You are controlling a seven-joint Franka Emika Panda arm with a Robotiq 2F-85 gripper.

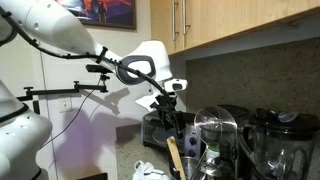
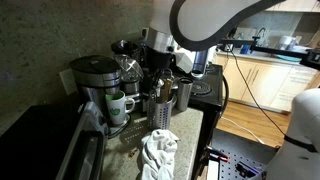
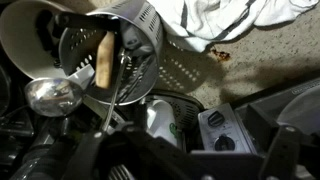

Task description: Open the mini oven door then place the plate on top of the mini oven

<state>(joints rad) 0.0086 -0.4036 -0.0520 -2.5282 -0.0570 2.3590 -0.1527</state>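
The mini oven (image 1: 157,128) is a small black box behind the blenders; it also shows in an exterior view (image 2: 208,92). Its control panel with two knobs (image 3: 224,132) shows in the wrist view. The mini oven door (image 1: 153,132) is a dark front panel, and I cannot tell whether it is shut. My gripper (image 1: 172,98) hangs up by the utensil holder, also seen from the other side (image 2: 165,72). Its dark fingers (image 3: 175,168) look spread and empty. A white curved rim (image 3: 25,45) at the wrist view's left is the open top of a cup.
A perforated metal utensil holder (image 3: 135,40) with a wooden spatula and ladle stands in front of the oven (image 2: 160,108). A white mug (image 2: 120,103), clear-jarred blenders (image 1: 215,135) and a crumpled white cloth (image 2: 158,150) crowd the counter. Wall cabinets (image 1: 230,20) hang overhead.
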